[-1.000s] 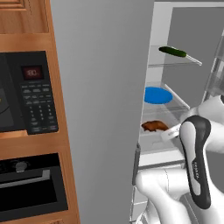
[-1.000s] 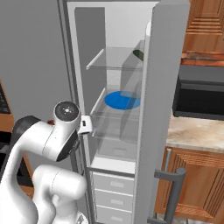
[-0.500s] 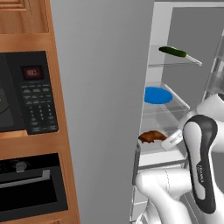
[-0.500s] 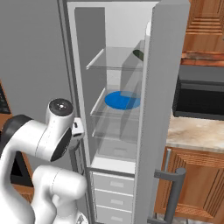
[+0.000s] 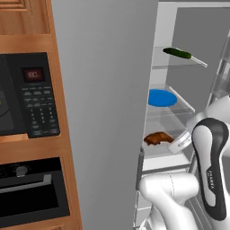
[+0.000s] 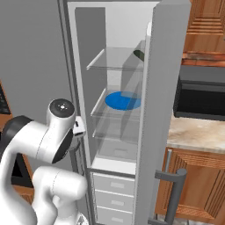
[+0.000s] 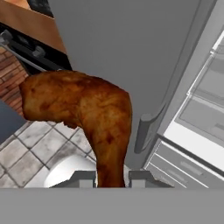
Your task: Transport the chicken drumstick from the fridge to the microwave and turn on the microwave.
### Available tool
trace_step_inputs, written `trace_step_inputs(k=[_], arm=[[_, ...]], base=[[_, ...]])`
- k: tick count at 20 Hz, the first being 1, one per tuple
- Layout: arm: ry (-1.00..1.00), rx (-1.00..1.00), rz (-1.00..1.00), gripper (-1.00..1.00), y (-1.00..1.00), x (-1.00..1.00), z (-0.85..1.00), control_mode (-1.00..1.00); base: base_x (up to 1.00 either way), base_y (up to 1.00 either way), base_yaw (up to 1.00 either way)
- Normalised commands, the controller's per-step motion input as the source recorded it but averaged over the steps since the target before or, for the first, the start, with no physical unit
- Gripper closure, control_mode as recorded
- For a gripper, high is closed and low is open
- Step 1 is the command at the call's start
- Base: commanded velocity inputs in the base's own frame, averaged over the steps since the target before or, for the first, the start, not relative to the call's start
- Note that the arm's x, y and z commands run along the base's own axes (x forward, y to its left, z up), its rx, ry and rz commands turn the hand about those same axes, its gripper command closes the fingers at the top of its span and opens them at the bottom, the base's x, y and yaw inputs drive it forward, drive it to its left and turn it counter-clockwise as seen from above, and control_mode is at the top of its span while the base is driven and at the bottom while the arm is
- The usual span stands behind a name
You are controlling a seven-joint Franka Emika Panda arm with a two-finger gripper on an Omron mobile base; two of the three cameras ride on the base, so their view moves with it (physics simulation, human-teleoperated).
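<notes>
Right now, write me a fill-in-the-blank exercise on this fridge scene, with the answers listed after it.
1. The gripper is shut on the ______.
2. On the top glass shelf of the fridge lies a long green ______.
3. The round plate on the middle shelf is coloured ______.
4. The microwave sits directly above the black ______.

Missing words: chicken drumstick; cucumber; blue; oven.

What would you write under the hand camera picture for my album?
The gripper holds a brown chicken drumstick beside the grey fridge, above the tiled floor.
</notes>
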Motion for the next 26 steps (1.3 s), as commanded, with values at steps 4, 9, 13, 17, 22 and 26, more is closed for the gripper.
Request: trace_step_inputs(k=[4, 9, 13, 17, 22, 26], arm=[[-0.05, 0.0, 0.0, 1.0, 0.0, -0.09, 0.0, 1.0], [0.0, 0.0, 0.0, 1.0, 0.0, 0.0, 0.0, 1.0], [0.0, 0.0, 0.0, 1.0, 0.0, 0.0, 0.0, 1.0], [0.0, 0.0, 0.0, 1.0, 0.0, 0.0, 0.0, 1.0], [0.0, 0.0, 0.0, 1.0, 0.0, 0.0, 0.0, 1.0], [0.0, 0.0, 0.0, 1.0, 0.0, 0.0, 0.0, 1.0]], base=[[-0.38, 0.03, 0.0], [-0.5, 0.15, 0.02], [-0.31, 0.26, 0.09], [-0.12, 0.49, 0.22], [0.0, 0.56, 0.23], [0.0, 0.48, 0.18]])
